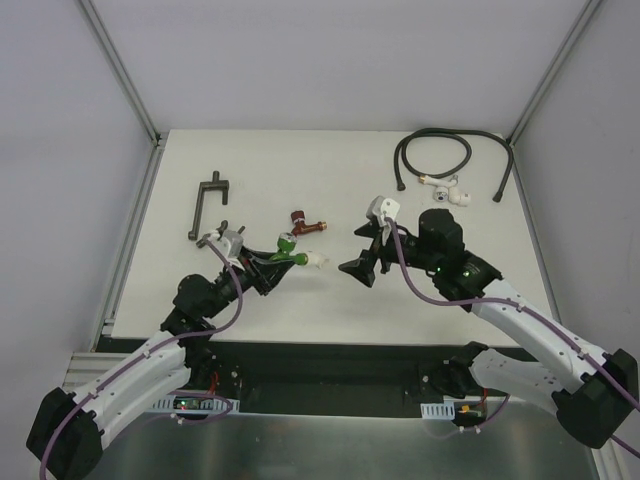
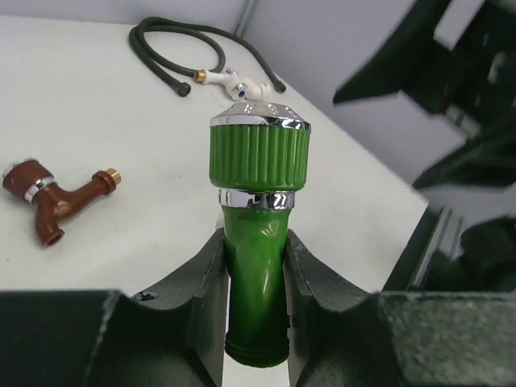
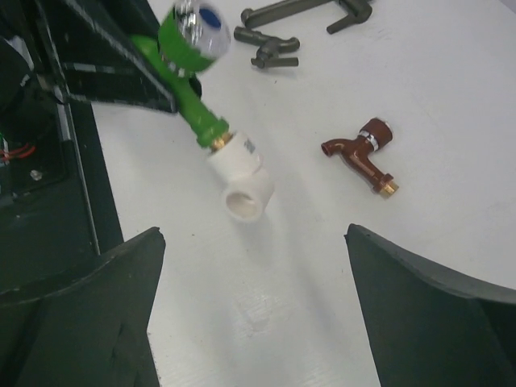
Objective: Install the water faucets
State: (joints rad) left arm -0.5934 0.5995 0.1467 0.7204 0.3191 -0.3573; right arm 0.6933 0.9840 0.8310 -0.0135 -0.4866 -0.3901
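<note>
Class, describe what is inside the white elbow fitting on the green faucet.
One port of the white elbow fitting takes the end of the green faucet; its wall hides how deep. The other port looks empty.

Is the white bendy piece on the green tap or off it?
On. The white elbow fitting sits over the threaded end of the green tap, whose body the left gripper clamps.

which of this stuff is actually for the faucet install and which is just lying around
For the job: green faucet, clamped in the left tool, white elbow on its end; dark red and dark grey faucets, on the table.
Lying about: black hose.
</note>
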